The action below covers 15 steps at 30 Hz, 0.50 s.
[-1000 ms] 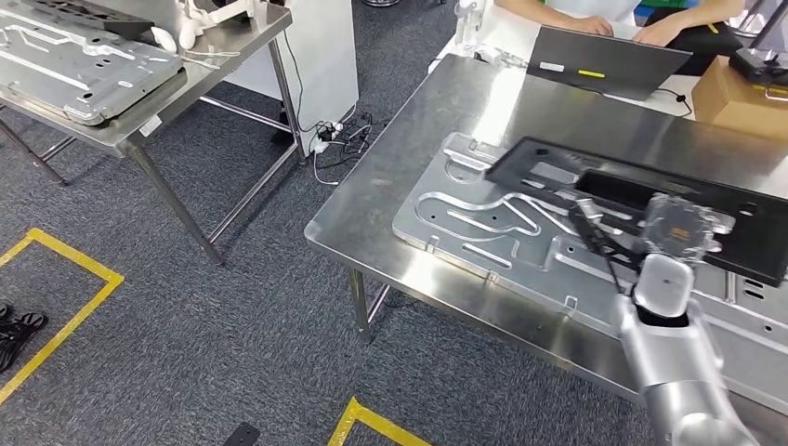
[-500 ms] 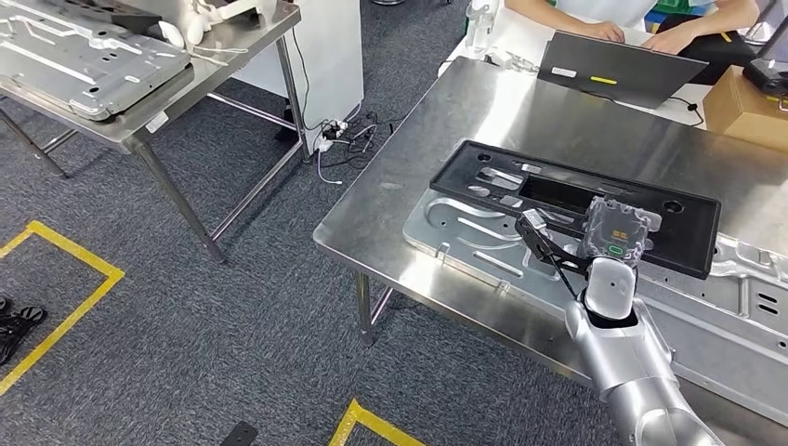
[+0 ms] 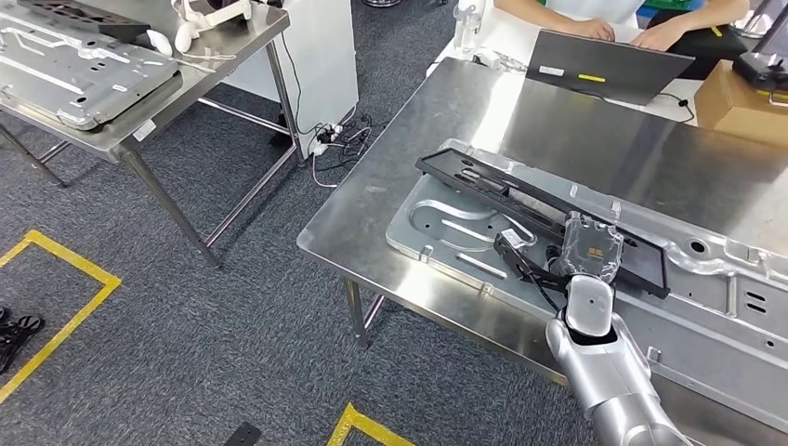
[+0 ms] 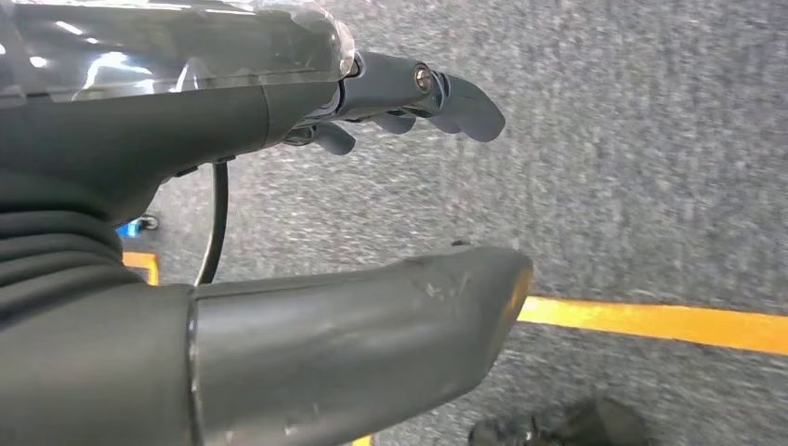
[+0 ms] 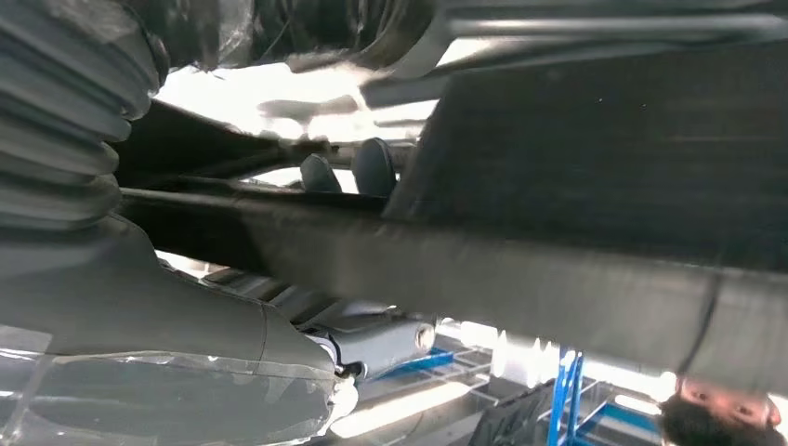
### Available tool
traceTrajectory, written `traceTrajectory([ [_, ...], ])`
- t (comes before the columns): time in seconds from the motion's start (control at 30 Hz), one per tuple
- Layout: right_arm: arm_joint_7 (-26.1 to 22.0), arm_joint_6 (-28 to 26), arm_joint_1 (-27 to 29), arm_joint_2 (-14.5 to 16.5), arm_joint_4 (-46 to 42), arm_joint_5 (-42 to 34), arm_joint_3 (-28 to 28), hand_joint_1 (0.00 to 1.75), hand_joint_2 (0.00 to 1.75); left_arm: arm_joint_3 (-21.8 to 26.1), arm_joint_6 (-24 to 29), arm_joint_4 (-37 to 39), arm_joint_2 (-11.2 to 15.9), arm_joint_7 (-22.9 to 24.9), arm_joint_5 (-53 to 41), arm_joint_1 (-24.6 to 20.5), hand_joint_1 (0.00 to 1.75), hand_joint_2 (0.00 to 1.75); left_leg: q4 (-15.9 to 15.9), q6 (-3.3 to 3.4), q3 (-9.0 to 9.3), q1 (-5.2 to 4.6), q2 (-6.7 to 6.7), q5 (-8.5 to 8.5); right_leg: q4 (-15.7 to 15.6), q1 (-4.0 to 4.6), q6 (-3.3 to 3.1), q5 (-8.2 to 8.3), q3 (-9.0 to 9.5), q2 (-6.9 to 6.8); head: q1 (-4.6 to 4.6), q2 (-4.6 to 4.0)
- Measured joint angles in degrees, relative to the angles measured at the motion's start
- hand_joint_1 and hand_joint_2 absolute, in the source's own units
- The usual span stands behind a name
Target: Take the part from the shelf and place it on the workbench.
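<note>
While tilted, black slotted part looks flat.

The right hand hid part of the black part. The steel plate ran off the right edge.

the right arm reaches forward, its hand gripping the black part by its near edge. the left hand hangs with fingers apart, holding nothing.
</note>
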Motion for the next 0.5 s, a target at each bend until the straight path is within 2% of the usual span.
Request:
traceTrajectory([
  [0.03,-0.19,0.0,0.02,0.01,-0.06,0.05,-0.04,0.0,0.0,0.0,-0.16,0.0,-0.01,-0.14,0.13,-0.06,0.0,0.0,-1.77,0.18,0.78,-0.1,-0.02,0.39,0.06,0.09,0.27,-0.04,-0.08,0.03,0.02,0.0],
  [0.13,-0.49,0.0,0.11,0.02,-0.21,0.15,-0.17,0.0,0.0,0.0,-0.44,0.01,-0.11,-0.32,0.25,-0.1,0.0,0.0,-2.64,0.81,1.05,-0.08,-0.02,0.44,-0.06,0.13,1.11,-0.05,-0.11,0.09,0.02,0.0],
  [0.17,-0.53,0.01,0.14,0.03,-0.29,0.15,-0.21,0.0,0.0,0.0,-0.49,0.01,-0.19,-0.38,0.33,-0.15,0.0,0.0,-2.95,1.17,1.21,0.05,0.0,0.59,0.48,0.1,1.37,-0.57,-0.28,0.08,0.03,0.0],
  [0.23,-0.57,0.02,0.18,0.05,-0.45,0.14,-0.37,0.0,0.0,0.01,-0.54,0.02,-0.33,-0.51,0.51,-0.27,0.0,0.0,-3.48,1.78,1.48,0.25,0.05,0.86,4.81,-0.05,1.87,-3.25,-2.19,0.06,0.07,0.0],
  [0.3,-0.6,0.04,0.44,0.05,-0.48,0.1,-0.49,0.0,0.0,0.02,-0.57,0.02,-0.33,-0.57,0.63,-0.28,0.0,0.0,-3.51,2.0,1.49,0.15,0.03,0.82,12.18,-0.18,2.26,-6.52,-5.86,0.04,0.08,0.0],
  [0.33,-0.6,0.04,0.7,0.05,-0.47,0.08,-0.51,0.0,0.0,0.02,-0.6,0.02,-0.33,-0.58,0.66,-0.26,0.0,0.0,-3.46,2.03,1.5,0.11,0.01,0.77,14.75,-0.24,2.37,-7.1,-7.29,0.04,0.08,0.0],
  [0.37,-0.6,0.02,0.91,0.05,-0.47,0.06,-0.53,0.0,0.0,0.02,-0.63,0.02,-0.33,-0.58,0.67,-0.24,0.0,0.0,-3.37,2.03,1.51,0.08,-0.02,0.69,15.37,-0.25,2.41,-6.57,-7.83,0.03,0.08,0.0],
  [0.4,-0.6,-0.01,1.04,0.05,-0.47,0.04,-0.57,0.0,0.0,0.02,-0.67,0.02,-0.35,-0.57,0.68,-0.23,0.0,0.0,-3.25,1.99,1.54,0.08,-0.06,0.59,13.74,-0.25,2.35,-4.98,-7.25,0.02,0.08,0.0],
  [0.47,-0.6,-0.11,1.05,0.05,-0.48,0.04,-0.75,0.0,0.0,0.03,-0.75,0.03,-0.43,-0.58,0.86,-0.22,0.0,0.0,-3.0,1.82,1.68,0.07,-0.11,0.32,6.01,-0.17,1.87,-0.85,-3.63,0.01,0.08,0.0],
  [0.5,-0.6,-0.17,1.05,0.05,-0.48,0.04,-0.87,0.0,0.0,0.03,-0.89,0.05,-0.48,-0.6,0.99,-0.23,0.0,0.0,-2.88,1.65,1.68,0.01,-0.14,0.22,2.65,-0.01,1.55,0.43,-2.08,0.02,0.08,0.0],
])
